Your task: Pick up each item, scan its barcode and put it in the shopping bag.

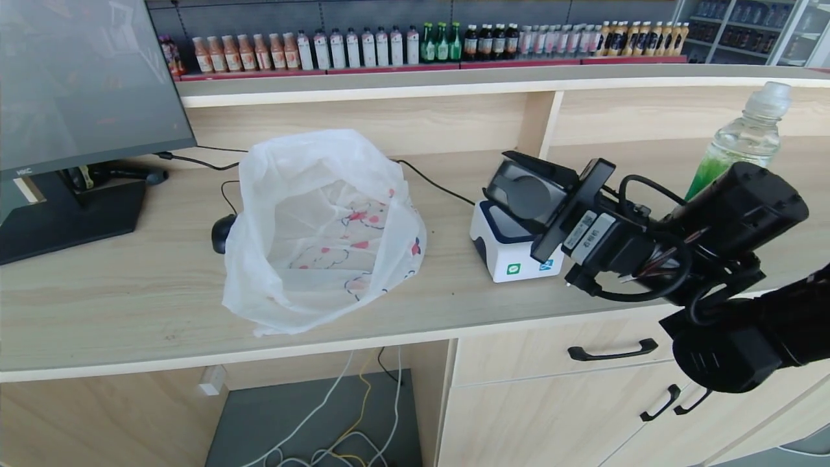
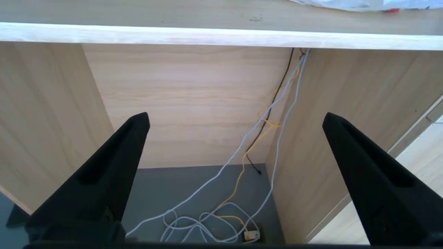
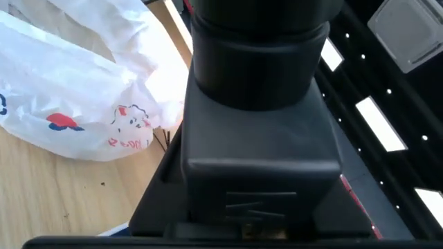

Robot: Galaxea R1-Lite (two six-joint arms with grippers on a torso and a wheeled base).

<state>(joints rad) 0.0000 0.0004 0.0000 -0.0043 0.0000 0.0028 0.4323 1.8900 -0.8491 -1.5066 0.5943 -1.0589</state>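
- Pale wood counter [image 1: 97, 311] runs across in front of me. The shopping bag [image 1: 256, 259], thin white plastic with red and pink print, stands on it near the middle with its mouth open toward me.
- The scanner [image 1: 512, 253], a white box with a dark blue top, sits on the counter just right of the bag, apart from it.
- My right arm [image 1: 739, 201] is raised on the right, bent at the elbow, with its forearm held about level over the counter's front edge and pointing left. The right gripper [image 1: 574, 217] at its end is just above the scanner. It is partly closed, with a dark item in it.
- A clear bottle [image 1: 746, 139] with a green label and a pale cap shows just above the right arm, leaning slightly. Its lower part is hidden by the arm, so I cannot tell whether it is held or standing.
- My left gripper [image 2: 235, 121] sits low, in front of the counter's edge, facing the open recess under it. Its fingers [image 2: 104, 180] are spread wide with nothing between them.
- White and yellow cables [image 2: 228, 207] trail on the grey floor of that recess.
- A black mouse [image 1: 222, 232] lies just beside the bag's left side, and a dark monitor [image 1: 84, 78] stands at far left.
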